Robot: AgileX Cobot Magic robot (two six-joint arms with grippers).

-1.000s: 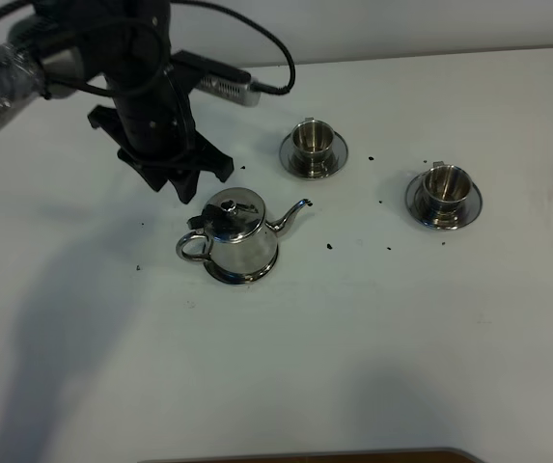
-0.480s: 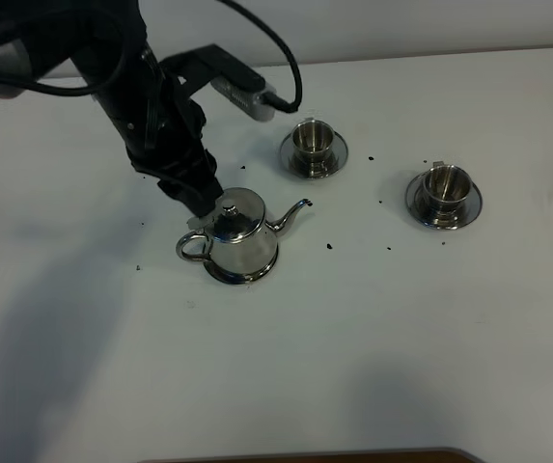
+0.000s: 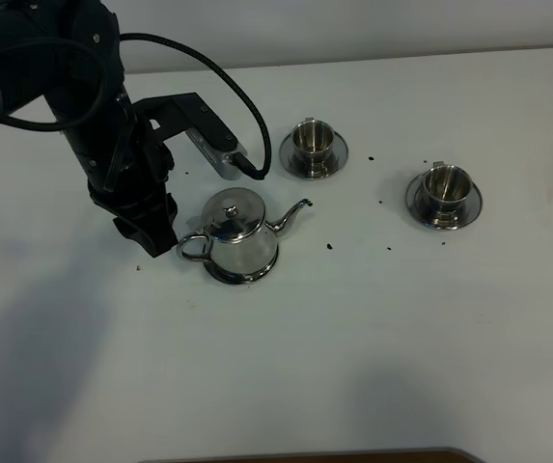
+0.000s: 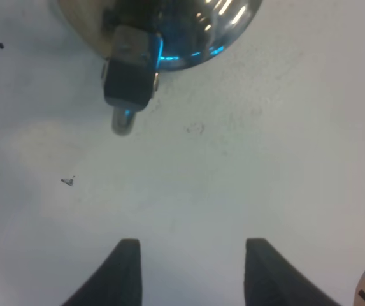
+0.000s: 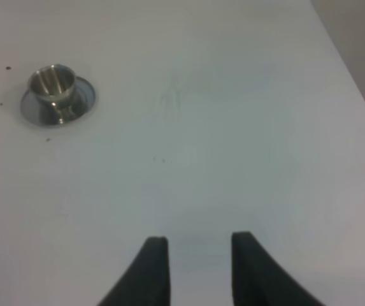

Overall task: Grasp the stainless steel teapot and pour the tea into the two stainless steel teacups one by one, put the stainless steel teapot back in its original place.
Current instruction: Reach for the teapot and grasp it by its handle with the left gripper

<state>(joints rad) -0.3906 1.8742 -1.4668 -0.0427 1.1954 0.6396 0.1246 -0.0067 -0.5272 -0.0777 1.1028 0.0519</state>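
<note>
The stainless steel teapot (image 3: 241, 236) stands upright on the table in its original place (image 3: 245, 277), spout pointing right and loop handle (image 3: 191, 248) to the left. My left gripper (image 3: 160, 241) hangs well above the table just left of that handle, not touching it. In the left wrist view the gripper (image 4: 192, 255) is open, with bare table between its fingers and the teapot (image 4: 169, 32) and its handle (image 4: 128, 83) ahead. Two stainless steel teacups sit on saucers, one behind the spout (image 3: 312, 142) and one at the right (image 3: 445, 188). My right gripper (image 5: 198, 248) hovers over bare table, fingers slightly apart, holding nothing.
Dark specks (image 3: 329, 245) lie scattered around the teapot and cups. The left arm's cable (image 3: 257, 58) loops above the table behind the teapot. One cup on its saucer (image 5: 56, 92) shows far off in the right wrist view. A brown edge (image 3: 305, 455) runs along the table front.
The left arm swung from behind the teapot to the left and toward the front, bringing its gripper beside the handle. Teapot and cups have not moved.
</note>
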